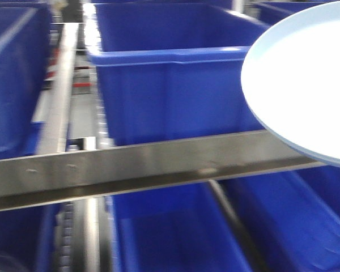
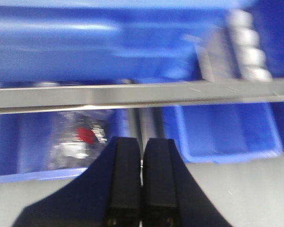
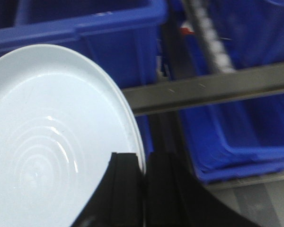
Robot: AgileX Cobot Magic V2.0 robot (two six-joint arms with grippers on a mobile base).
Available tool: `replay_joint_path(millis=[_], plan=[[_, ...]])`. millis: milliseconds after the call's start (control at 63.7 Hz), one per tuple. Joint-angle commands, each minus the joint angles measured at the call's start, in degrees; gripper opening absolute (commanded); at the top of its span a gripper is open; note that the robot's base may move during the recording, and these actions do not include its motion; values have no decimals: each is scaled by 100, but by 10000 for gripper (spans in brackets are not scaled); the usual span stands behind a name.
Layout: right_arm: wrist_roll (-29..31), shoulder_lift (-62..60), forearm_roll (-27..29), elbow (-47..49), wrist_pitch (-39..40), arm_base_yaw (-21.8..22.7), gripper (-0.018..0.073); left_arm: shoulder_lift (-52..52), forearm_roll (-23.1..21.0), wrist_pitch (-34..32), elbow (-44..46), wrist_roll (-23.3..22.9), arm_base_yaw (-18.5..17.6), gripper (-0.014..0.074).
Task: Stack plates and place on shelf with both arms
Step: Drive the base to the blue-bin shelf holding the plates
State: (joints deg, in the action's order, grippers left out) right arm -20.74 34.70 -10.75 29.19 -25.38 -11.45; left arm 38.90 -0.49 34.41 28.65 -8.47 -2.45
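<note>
A pale bluish-white plate (image 1: 306, 79) hangs in the air at the right of the front view, above the shelf's steel front rail (image 1: 130, 164). In the right wrist view the plate (image 3: 52, 142) fills the left side, and my right gripper (image 3: 143, 165) is shut on its rim, one finger over the plate and one under. I cannot tell whether this is one plate or a stack of two. My left gripper (image 2: 142, 156) is shut and empty, in front of the rail (image 2: 132, 94). Neither gripper shows in the front view.
Big blue crates (image 1: 170, 73) sit on the upper level behind the rail, and more blue crates (image 1: 175, 232) below it. White roller tracks (image 2: 248, 47) run back between crates. One lower crate holds a clear bag with something red (image 2: 83, 139).
</note>
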Motion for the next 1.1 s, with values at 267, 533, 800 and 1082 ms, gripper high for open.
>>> replay_joint_path(millis=[267, 533, 800, 1082], plan=[[4, -1, -60, 177, 526, 16, 57, -12, -32, -406, 157, -34, -30, 83], [4, -1, -60, 177, 526, 16, 57, -12, -32, -406, 157, -34, -30, 83], [4, -1, -60, 177, 526, 16, 57, -12, -32, -406, 157, -34, -30, 83], [4, -1, -60, 177, 526, 16, 57, -12, -32, -406, 157, -34, -30, 82]])
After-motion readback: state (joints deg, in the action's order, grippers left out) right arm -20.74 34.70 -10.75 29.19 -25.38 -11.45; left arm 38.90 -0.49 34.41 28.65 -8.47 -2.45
